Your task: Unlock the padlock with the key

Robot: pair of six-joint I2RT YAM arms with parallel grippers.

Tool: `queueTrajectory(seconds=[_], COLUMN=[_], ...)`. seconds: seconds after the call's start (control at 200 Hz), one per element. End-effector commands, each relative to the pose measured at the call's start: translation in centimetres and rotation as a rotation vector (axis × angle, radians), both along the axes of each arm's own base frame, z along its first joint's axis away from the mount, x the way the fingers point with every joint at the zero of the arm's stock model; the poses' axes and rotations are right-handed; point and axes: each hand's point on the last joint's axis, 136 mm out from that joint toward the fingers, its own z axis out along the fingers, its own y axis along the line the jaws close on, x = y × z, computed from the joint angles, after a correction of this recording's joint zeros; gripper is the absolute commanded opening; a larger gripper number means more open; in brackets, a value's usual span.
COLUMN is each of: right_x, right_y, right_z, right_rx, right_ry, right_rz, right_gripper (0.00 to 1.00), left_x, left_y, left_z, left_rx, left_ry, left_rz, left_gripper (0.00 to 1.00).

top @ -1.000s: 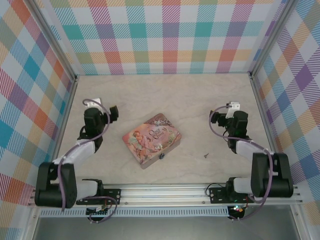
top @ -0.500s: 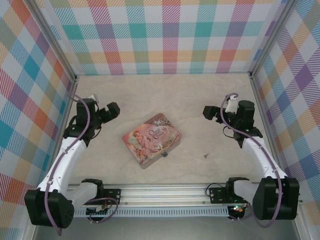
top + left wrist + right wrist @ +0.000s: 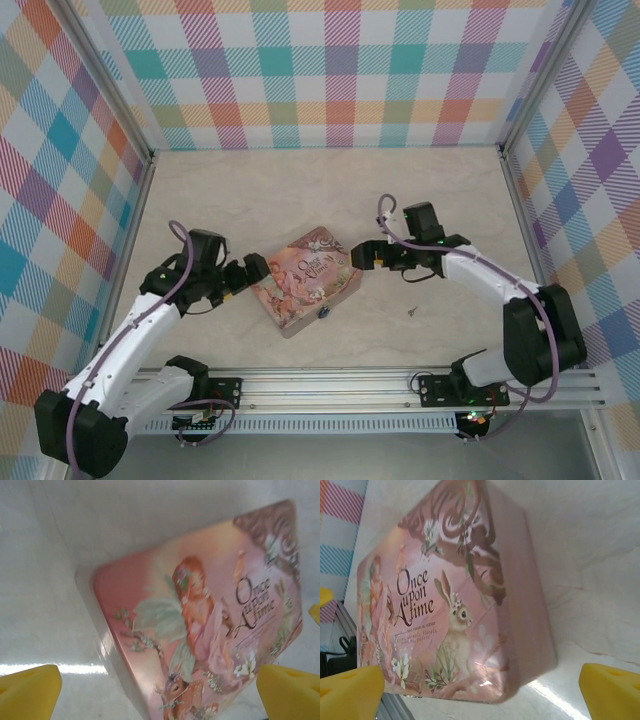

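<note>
The blue padlock (image 3: 323, 313) hangs at the near edge of the pink illustrated tin (image 3: 305, 280) in the middle of the table. The tiny dark key (image 3: 411, 310) lies flat on the table, to the right of the tin. My left gripper (image 3: 250, 272) is well above the tin's left corner, open. In the left wrist view the left gripper (image 3: 160, 695) has its yellow fingertips (image 3: 30, 692) spread wide over the tin (image 3: 200, 615). My right gripper (image 3: 365, 256) is open at the tin's right corner. The right wrist view has the right gripper (image 3: 480, 692) with the tin (image 3: 445, 605) close between its tips.
Checked walls close in the table on three sides, with metal posts at the corners. A metal rail (image 3: 330, 385) with both arm bases runs along the near edge. Pale tabletop (image 3: 330, 190) stretches behind the tin.
Both arms have swung inward from the sides of the table to the tin's left and right corners. The tin, padlock and key have stayed put.
</note>
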Motion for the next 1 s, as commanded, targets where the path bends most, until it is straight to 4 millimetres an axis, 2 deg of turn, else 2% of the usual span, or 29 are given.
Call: queueTrajectory(seconds=[0.0, 0.22, 0.45, 0.59, 0.685, 0.785, 0.865, 0.995], right_x=[0.2, 0.1, 0.3, 1.1, 2.2, 3.7, 5.1, 7.3], right_y=[1.9, 3.2, 3.5, 3.9, 4.3, 4.7, 4.7, 3.4], right_z=[0.8, -0.3, -0.2, 0.2, 0.5, 0.6, 0.5, 0.1], right_rx=[0.011, 0.012, 0.016, 0.02, 0.019, 0.013, -0.005, -0.058], right_ry=[-0.001, 0.053, 0.078, 0.061, 0.044, 0.021, 0.008, -0.001], right_rz=[0.045, 0.069, 0.073, 0.073, 0.069, 0.06, 0.034, -0.063], right_gripper=[1.0, 1.0, 1.0, 1.0, 1.0, 1.0, 1.0, 1.0], left_x=[-0.6, 1.5, 4.5, 8.1, 10.5, 13.2, 15.5, 18.5], left_y=[-1.9, -4.8, -6.5, -7.9, -8.5, -8.5, -7.7, -5.9], left_z=[-1.0, -1.9, -1.1, 0.6, 1.0, 1.1, 1.2, 0.7], left_rx=[-0.083, -0.217, -0.256, -0.265, -0.229, -0.19, -0.146, -0.09], left_ry=[0.066, 0.051, 0.008, -0.078, -0.105, -0.129, -0.156, -0.166], left_rz=[-0.002, -0.003, -0.017, -0.043, -0.069, -0.076, -0.056, -0.011], left_gripper=[1.0, 1.0, 1.0, 1.0, 1.0, 1.0, 1.0, 1.0])
